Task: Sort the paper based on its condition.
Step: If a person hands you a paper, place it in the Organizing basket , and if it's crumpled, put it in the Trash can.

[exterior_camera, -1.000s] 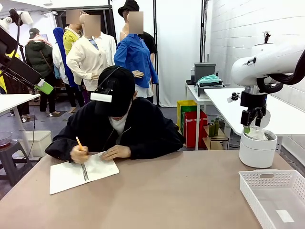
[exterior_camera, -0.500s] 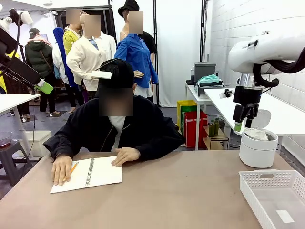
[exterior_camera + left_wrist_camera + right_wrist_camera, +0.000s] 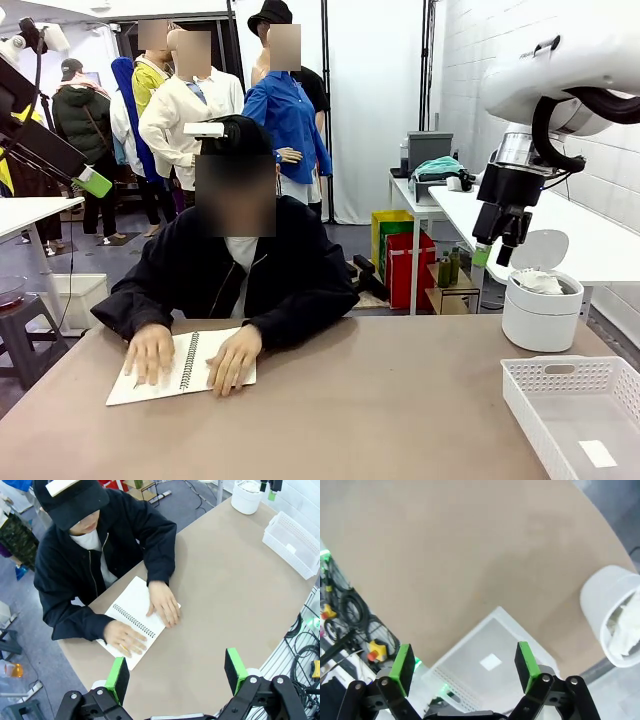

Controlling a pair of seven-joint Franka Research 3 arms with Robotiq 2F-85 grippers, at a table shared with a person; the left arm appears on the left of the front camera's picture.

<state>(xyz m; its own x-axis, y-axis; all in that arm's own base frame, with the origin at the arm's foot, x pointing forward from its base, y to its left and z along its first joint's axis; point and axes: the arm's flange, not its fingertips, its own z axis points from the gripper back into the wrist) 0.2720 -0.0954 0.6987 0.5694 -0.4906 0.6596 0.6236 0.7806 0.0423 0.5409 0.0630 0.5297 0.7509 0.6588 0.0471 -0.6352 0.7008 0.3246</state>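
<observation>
Right hand (image 3: 490,257) released, empty. Crumpled paper (image 3: 538,282) just below and beside it, mostly hidden inside white bin (image 3: 540,325). Left hand (image 3: 176,671) released too, high above surface (image 3: 225,595).

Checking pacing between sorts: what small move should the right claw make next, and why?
Probably swing the right claw toward the brown table's middle and wait. It hangs open and empty high beside the white round bin, crumpled white paper lies inside, and the person's hands press on the open spiral-bound notebook.
</observation>
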